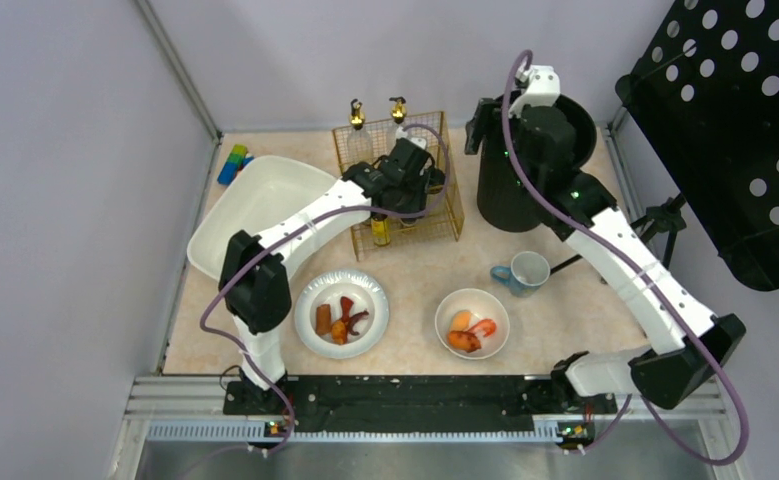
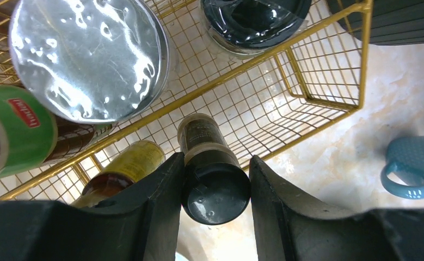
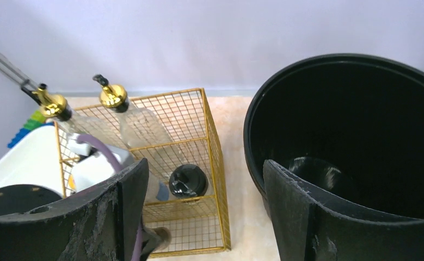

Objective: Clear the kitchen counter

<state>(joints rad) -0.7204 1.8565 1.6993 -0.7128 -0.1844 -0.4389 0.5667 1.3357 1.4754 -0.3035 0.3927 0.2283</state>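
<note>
**Table** (image 1: 420, 285): flat rectangular top, beige-peach with faint stone marbling, walled in grey. It lies ahead of both arm bases, under everything listed.

**Bears:**
- wire basket (image 2: 264, 103) of bottles, rear centre
- white tub (image 1: 255, 200), rear left
- black bin (image 1: 505, 195), rear right
- plate (image 1: 310, 292) and bowl (image 1: 497, 308) of food scraps, in front
- blue mug (image 1: 527, 272), beside the bowl

**Left tool** (image 2: 216, 161): narrowed onto a black-capped bottle (image 2: 215, 190), fingers flanking the cap. The bottle is upright at the basket, presumably so it stores standing among its neighbours.

**Right tool** (image 3: 204, 166): jaws wide, nothing between them, poised by the bin's mouth, likely where scraps go.

**Judgement:** clearing partly done; the crockery remains.
</note>
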